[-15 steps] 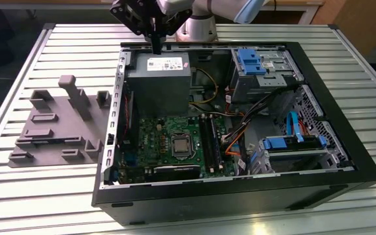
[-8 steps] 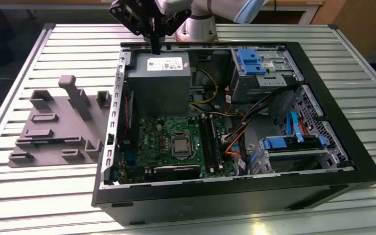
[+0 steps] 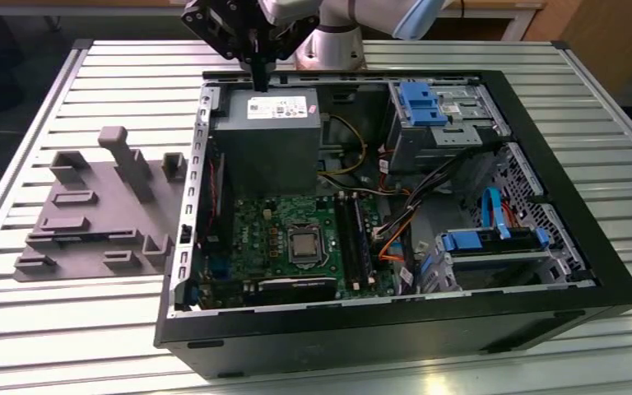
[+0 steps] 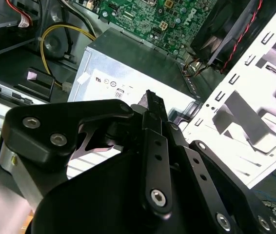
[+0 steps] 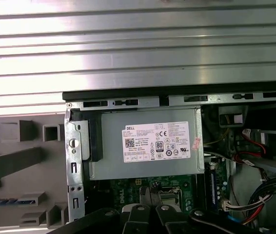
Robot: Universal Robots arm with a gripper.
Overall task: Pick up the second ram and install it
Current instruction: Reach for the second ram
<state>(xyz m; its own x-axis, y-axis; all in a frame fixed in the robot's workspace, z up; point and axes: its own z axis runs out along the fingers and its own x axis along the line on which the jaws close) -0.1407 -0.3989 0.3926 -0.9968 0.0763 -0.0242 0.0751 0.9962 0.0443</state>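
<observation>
Exterior view: closed, empty fingers above the grey power supply (inside the open computer case)

The table is pale silver, ribbed in long even slats, and the computer case on it is matt black around a green circuit board. The power supply is plain grey with a white printed label; the holder plate at the exterior view's left is a duller mauve-grey. The drive brackets are bright blue, one cable yellow, the gripper black.
</observation>
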